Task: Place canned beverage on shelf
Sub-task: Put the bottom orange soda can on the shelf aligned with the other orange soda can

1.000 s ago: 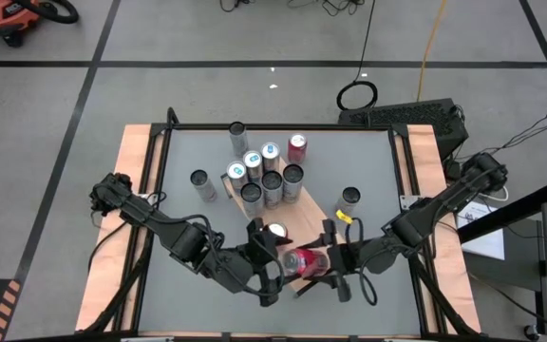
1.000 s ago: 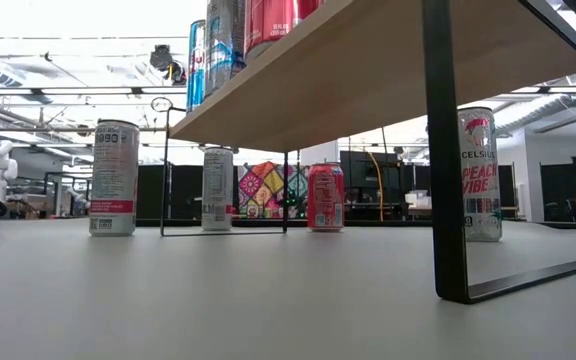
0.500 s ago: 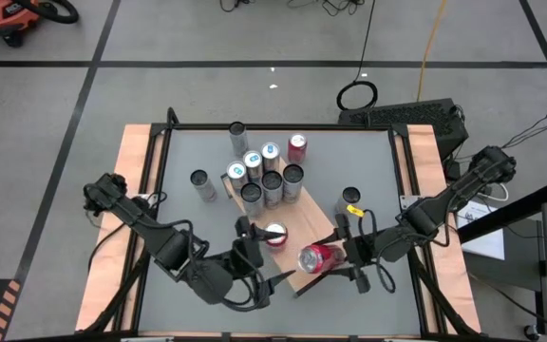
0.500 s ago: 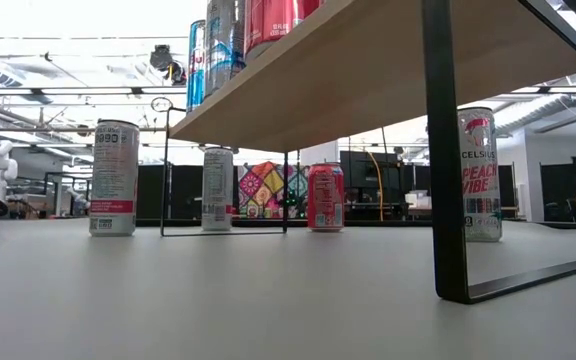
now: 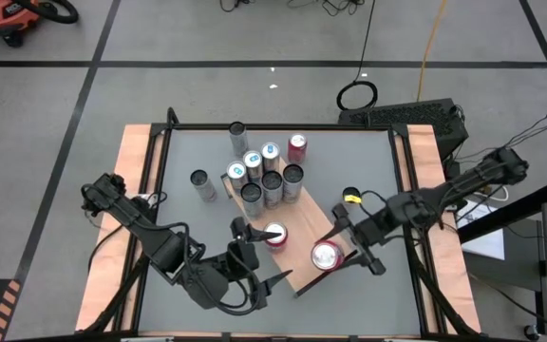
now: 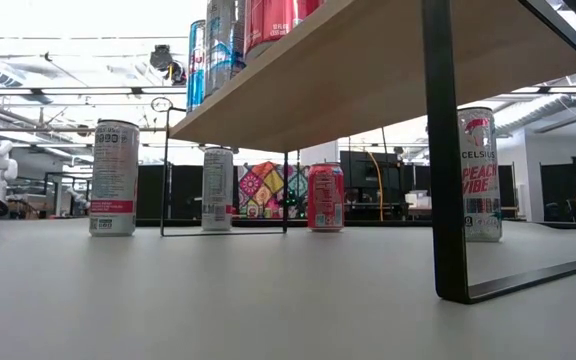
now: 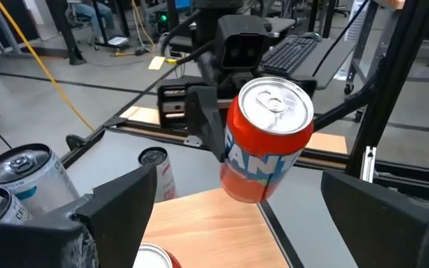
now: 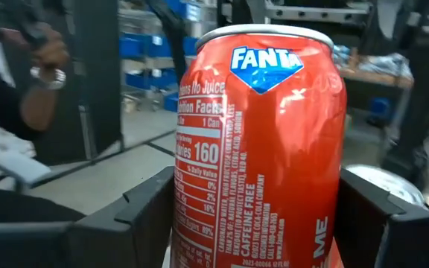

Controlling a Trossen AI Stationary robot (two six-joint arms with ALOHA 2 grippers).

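The right gripper (image 5: 335, 249) grips the orange Fanta can (image 5: 326, 256) between its closed fingers, can upright, its long axis vertical, directly over the near corner of the shelf (image 5: 297, 220); the left gripper (image 5: 254, 255), open and empty, waits just beside

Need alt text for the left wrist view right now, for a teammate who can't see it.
The right gripper holds an upright orange Fanta can at the corner of the shelf. The open left gripper frames the view, with silver cans off to one side.
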